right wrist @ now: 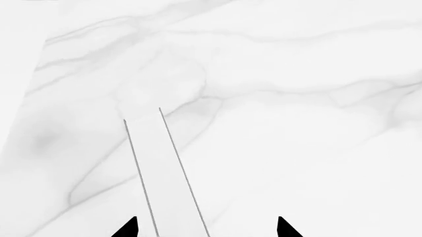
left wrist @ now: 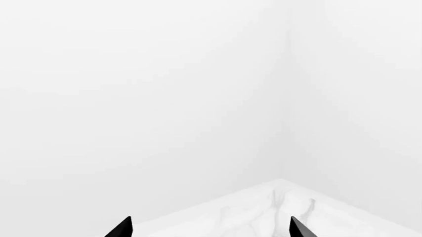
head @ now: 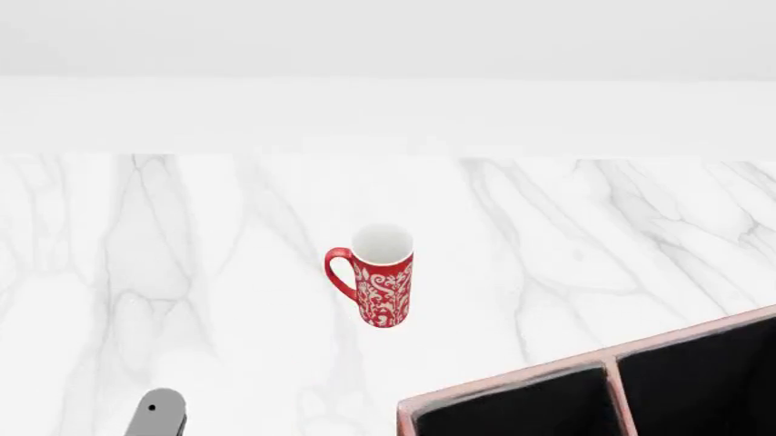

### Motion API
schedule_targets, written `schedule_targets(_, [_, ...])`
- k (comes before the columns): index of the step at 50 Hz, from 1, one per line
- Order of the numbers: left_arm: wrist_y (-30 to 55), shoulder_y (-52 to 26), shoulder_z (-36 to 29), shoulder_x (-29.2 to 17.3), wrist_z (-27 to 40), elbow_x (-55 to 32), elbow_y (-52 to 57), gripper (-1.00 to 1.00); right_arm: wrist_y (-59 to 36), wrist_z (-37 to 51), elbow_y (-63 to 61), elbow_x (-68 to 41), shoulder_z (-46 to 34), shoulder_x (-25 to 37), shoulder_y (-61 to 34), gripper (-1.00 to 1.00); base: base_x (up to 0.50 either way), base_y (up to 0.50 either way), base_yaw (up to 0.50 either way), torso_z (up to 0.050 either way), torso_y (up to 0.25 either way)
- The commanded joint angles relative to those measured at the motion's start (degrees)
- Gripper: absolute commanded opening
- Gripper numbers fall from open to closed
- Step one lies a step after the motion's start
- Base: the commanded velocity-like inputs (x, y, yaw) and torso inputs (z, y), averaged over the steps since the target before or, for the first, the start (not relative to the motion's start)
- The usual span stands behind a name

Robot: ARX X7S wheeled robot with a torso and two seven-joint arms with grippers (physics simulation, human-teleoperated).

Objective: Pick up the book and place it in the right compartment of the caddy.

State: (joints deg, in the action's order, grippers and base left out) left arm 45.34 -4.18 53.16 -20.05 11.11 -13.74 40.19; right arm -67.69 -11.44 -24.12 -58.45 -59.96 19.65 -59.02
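Note:
In the right wrist view the book [right wrist: 161, 173] shows edge-on as a long white strip of page edges between two thin dark cover lines, over the marble table [right wrist: 310, 138]. It runs in between the fingertips of my right gripper [right wrist: 207, 229], nearer one fingertip [right wrist: 128, 229]. The jaws stand wide apart, with a gap on both sides of the book. My left gripper [left wrist: 211, 231] is open and empty, facing a white wall corner. The caddy [head: 510, 380] shows at the head view's bottom right, with pink rims and two black-lined compartments. Neither the book nor the grippers show in the head view.
A red patterned mug [head: 382, 277] stands upright mid-table, left of and beyond the caddy. A grey arm part [head: 158, 413] shows at the bottom left. A white wall rises behind the table [head: 606, 227]. The left wrist view shows a table corner [left wrist: 283, 207].

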Motion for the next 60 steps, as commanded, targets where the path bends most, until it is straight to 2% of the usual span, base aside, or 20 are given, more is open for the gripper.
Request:
schedule_targets(1, [-0.07, 0.15, 0.01, 0.08, 0.03, -0.14, 0.23, 1.0, 5.07, -4.36, 4.79, 5.24, -3.96, -1.0, 1.44, 1.0, 0.0, 0.0, 0.0, 0.0, 0.0])
schedule_targets(20, [-0.52, 0.35, -0.4, 0.19, 0.12, -0.14, 0.01, 1.0, 7.88, -8.38, 8.08, 7.44, -8.38, -2.63, 2.65, 1.0, 0.0, 0.0, 0.0, 0.0, 0.0])
schedule_targets(21, [-0.46, 0.41, -0.17, 0.12, 0.04, -0.23, 0.14, 1.0, 8.41, -8.43, 8.29, 7.83, -8.36, -2.56, 2.68, -1.0, 0.0, 0.0, 0.0, 0.0, 0.0])
schedule_targets(42, [-0.84, 0.56, -0.44, 0.3, 0.22, -0.3, 0.15, 1.0, 11.41, -8.81, 8.28, 9.35, -9.31, -1.48, 4.11, -1.0, 0.0, 0.0, 0.0, 0.0, 0.0])
schedule_targets(49, [-0.64, 0.51, -0.73, 0.25, 0.39, -0.33, 0.49, 1.0, 11.59, -2.63, 7.68, 8.63, -3.89, -1.69, 3.71, -1.0, 0.0, 0.0, 0.0, 0.0, 0.0])
schedule_targets(52, [-0.77, 0.5, -0.81, 0.25, 0.39, -0.32, 0.28, 1.0, 8.79, 1.22, 5.53, 5.82, -0.05, -1.63, 1.8, -1.0, 0.0, 0.0, 0.0, 0.0, 0.0])
schedule_targets(60, [-0.85, 0.47, -0.92, 0.25, 0.41, -0.44, 0.18, 1.0, 5.74, 4.77, 3.95, 3.05, 2.58, -2.06, 0.16, -1.0, 0.0, 0.0, 0.0, 0.0, 0.0])
